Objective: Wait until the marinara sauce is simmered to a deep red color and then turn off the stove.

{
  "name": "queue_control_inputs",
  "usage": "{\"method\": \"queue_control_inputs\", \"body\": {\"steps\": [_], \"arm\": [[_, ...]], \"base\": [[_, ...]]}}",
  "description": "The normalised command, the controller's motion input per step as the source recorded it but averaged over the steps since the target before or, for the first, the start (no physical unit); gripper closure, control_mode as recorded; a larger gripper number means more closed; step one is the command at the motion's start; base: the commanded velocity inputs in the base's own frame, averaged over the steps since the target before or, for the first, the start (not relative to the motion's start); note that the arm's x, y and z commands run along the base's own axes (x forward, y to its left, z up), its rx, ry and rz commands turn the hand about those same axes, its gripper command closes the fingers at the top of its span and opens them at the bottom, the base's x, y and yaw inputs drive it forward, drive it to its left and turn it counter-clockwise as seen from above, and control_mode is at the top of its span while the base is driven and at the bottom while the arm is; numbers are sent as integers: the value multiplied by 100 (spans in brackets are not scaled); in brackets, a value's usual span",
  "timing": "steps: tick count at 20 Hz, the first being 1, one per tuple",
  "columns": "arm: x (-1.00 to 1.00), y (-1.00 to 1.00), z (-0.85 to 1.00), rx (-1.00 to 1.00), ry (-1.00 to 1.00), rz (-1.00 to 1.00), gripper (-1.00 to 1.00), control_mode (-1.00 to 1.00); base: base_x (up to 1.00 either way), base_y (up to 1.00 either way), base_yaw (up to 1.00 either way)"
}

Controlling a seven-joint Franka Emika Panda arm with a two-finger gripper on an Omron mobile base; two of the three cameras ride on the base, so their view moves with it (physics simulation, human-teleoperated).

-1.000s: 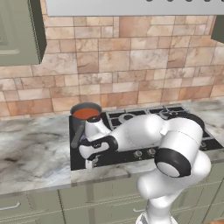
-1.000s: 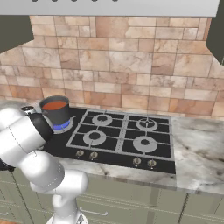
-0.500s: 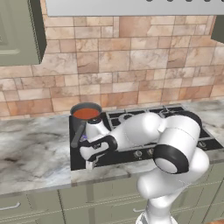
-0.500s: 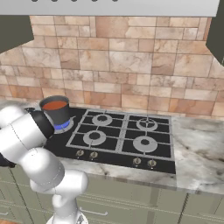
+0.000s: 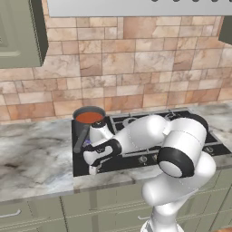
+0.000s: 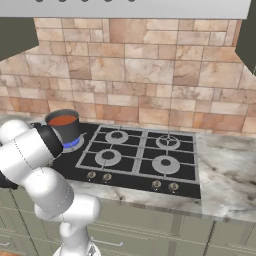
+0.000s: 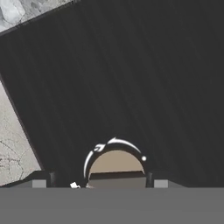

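The gripper [image 7: 116, 183] has its fingertips [image 7: 40, 182] spread on either side of a round metallic knob [image 7: 116, 164], low in the hand view; contact cannot be judged. The knob sits on the black stove [image 5: 136, 156]. At the left base view's centre left, orange-red marinara sauce [image 5: 89, 117] fills the saucepan [image 5: 86, 126]. The right base view shows blue flame [image 6: 73, 144] beneath it.

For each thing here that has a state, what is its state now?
marinara sauce: orange-red, in the saucepan
rear-left burner: lit, blue flame under the saucepan
knob: between the pincer fingertips
pincer: jaws apart either side of the knob, grip unclear
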Motion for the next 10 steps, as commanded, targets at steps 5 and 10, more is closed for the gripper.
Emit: {"method": "queue_control_inputs", "body": {"steps": [5,10], "arm": [[2,14,-5,-1,0,0,-100,-100],[12,9,-6,0,-1,0,-100,-100]], "base": [[0,0,0],[0,0,0]]}}
